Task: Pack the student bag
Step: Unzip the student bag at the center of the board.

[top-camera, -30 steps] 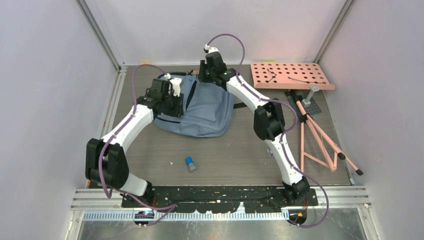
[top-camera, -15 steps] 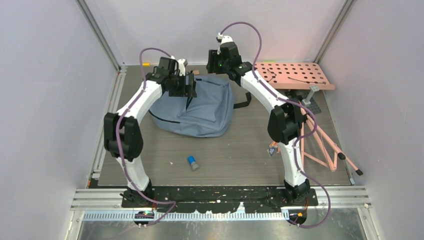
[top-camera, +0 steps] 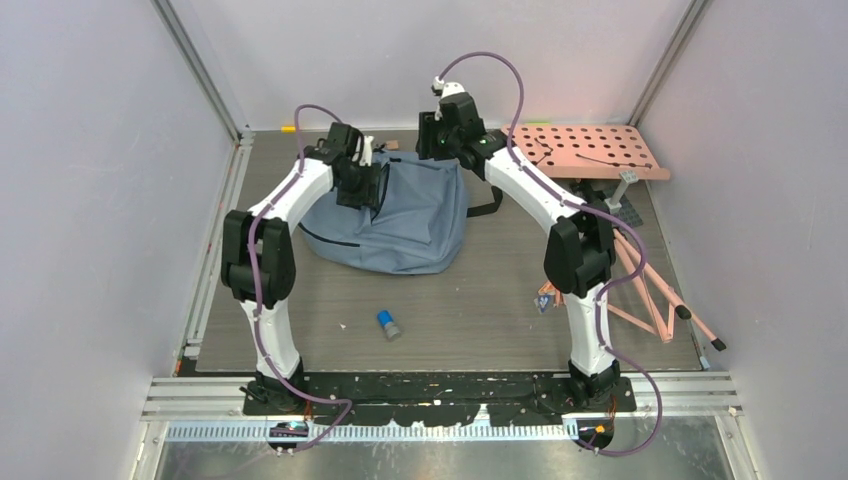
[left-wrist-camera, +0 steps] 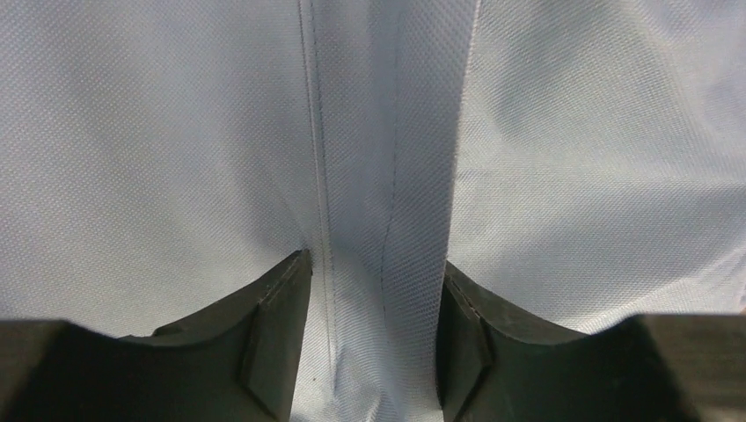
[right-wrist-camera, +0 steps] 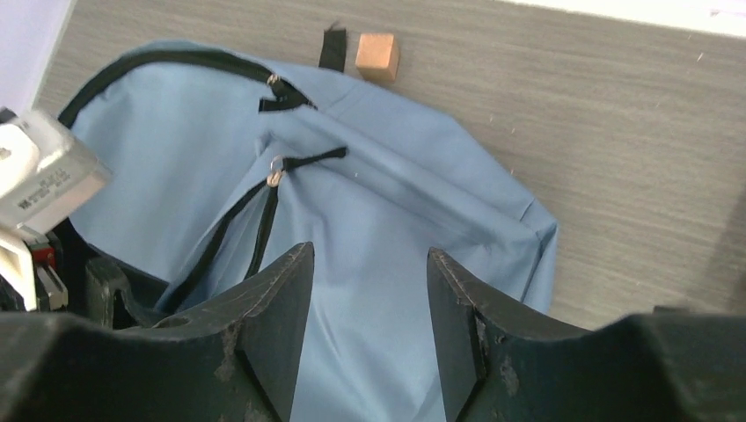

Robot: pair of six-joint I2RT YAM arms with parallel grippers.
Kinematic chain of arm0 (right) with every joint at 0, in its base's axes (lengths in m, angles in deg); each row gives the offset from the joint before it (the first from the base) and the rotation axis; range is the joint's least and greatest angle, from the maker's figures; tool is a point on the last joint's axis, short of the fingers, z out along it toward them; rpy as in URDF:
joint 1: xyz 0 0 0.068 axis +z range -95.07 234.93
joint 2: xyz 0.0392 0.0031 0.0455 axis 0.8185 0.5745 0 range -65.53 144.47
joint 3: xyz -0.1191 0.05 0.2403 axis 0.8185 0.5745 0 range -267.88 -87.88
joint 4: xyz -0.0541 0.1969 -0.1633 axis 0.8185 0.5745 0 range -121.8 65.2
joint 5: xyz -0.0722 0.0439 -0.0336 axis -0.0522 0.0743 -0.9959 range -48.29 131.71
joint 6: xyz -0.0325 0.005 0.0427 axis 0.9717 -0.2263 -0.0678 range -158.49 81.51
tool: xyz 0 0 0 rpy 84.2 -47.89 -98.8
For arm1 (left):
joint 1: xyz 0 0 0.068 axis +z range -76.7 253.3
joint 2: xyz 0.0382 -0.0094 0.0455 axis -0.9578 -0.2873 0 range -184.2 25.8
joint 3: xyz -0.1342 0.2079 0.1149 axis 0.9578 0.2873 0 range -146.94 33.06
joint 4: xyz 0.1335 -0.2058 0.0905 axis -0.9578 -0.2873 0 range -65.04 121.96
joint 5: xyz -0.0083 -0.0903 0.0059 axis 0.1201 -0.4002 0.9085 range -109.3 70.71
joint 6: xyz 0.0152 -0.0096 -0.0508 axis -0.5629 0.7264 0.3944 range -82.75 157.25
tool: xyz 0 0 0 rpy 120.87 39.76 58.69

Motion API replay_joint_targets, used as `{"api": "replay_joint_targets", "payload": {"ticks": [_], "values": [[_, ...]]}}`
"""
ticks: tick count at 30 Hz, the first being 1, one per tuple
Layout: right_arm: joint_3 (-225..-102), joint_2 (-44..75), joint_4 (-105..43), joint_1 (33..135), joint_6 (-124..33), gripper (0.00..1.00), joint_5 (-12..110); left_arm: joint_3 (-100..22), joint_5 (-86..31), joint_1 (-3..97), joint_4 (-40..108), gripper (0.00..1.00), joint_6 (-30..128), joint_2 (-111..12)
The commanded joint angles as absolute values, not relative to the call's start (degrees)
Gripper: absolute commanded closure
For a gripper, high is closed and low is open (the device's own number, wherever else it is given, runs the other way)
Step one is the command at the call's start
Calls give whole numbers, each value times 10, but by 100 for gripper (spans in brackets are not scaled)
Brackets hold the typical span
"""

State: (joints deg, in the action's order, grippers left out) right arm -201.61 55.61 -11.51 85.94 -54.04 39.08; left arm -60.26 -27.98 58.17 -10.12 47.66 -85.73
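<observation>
1. The student bag [top-camera: 400,225] lies slumped on the grey wood-grain table [top-camera: 480,300], its grey-blue fabric soft and creased.
2. A dark zipper line [top-camera: 325,238] curves across the bag's left side. From the right wrist view, two more black zipper runs meet near its top, each with a small metal pull [right-wrist-camera: 277,167].
3. A black strap [top-camera: 490,208] loops out from the bag's right edge onto the table.
4. The left gripper [left-wrist-camera: 374,264] is down against the bag's upper left part. Its fingers stand apart with a stitched ridge of fabric running between them (the weave fills the whole wrist view). I cannot tell whether they press that ridge or only straddle it.
5. The right gripper [right-wrist-camera: 369,251] hangs above the bag's far edge. Its fingers are spread and nothing is between them, with the bag's cloth visible below through the gap.
6. A small tan block [right-wrist-camera: 377,54] sits just beyond the bag's far edge, beside a short black strap end [right-wrist-camera: 332,47].
7. A small blue-capped cylinder [top-camera: 385,325] lies on the table on the bag's near side, well apart from it.
8. To the bag's right stands a pink perforated board [top-camera: 585,150], with pink folding legs [top-camera: 640,285] sprawled nearer than it.
</observation>
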Motion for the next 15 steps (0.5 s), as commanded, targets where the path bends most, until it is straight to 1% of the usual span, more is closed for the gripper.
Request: {"api": "replay_joint_targets", "payload": {"ticks": [1,3,5,9,12,14,15], "values": [[-2015,522,-100,890,-559,44,381,-583,-256,587,-113,49,469,-816],[-2018,528,-85,904,-567,44,380,-566,-256,591,-100,49,479,-797],[-2030,540,-65,919,-579,44,373,-551,-265,601,-93,51,493,-781],[-2086,589,10,945,-612,45,341,-515,-298,629,-73,73,515,-761],[-2145,626,59,960,-651,45,313,-488,-357,652,-55,91,525,-755],[-2181,651,92,969,-672,45,298,-471,-397,658,-42,99,527,-750],[-2193,668,114,976,-678,44,292,-465,-409,659,-37,100,524,-748]]}}
